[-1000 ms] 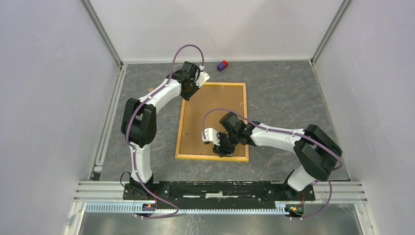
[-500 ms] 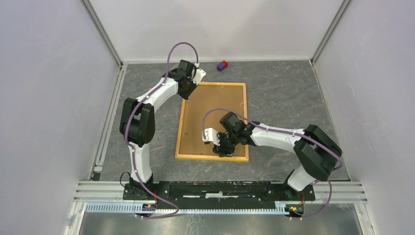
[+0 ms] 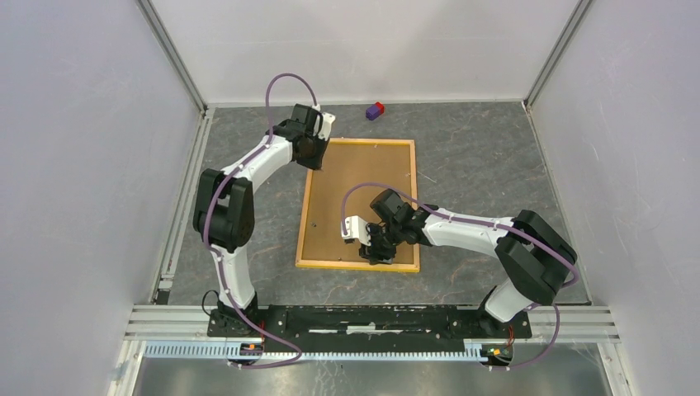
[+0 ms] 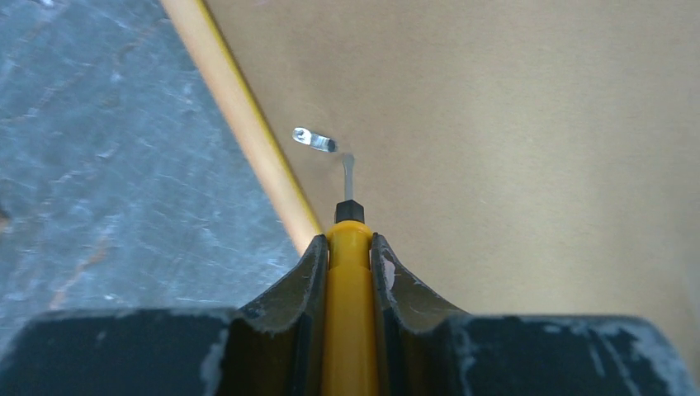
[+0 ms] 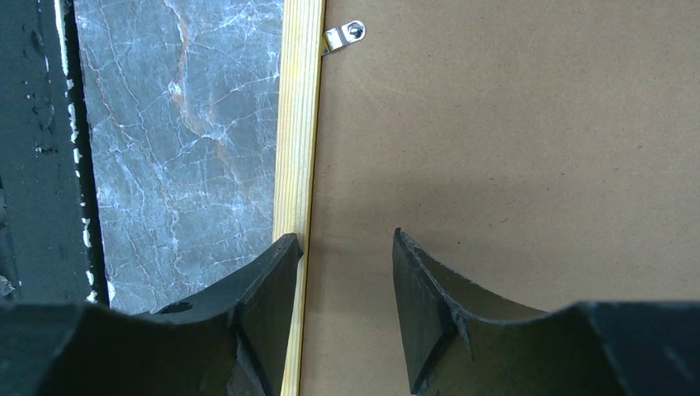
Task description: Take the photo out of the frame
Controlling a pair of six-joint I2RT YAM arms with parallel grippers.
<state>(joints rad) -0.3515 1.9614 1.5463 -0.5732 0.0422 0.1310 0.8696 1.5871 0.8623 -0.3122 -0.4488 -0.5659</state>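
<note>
At the far-left corner of the frame [image 3: 305,216]: it lies face-down on the table [image 3: 479,165], brown backing board [image 3: 363,181] up, long axis running away from the arm bases. The photo is not visible; judged to sit under the board.

Left gripper [image 4: 349,247] is clamped on a yellow-handled flat screwdriver [image 4: 350,330]. Its flat metal tip lies just inside the left border, right beside a small metal clip [image 4: 314,139]; contact cannot be confirmed. The clip lies ahead and slightly left of the tip, so the left arm is the nearer one for turning it.

Right gripper [image 5: 347,247] has its jaws apart with nothing between them, straddling the near border: one finger over the wood, the other over the board. A second clip [image 5: 345,35] lies further along that border, well ahead of the fingers.
</note>
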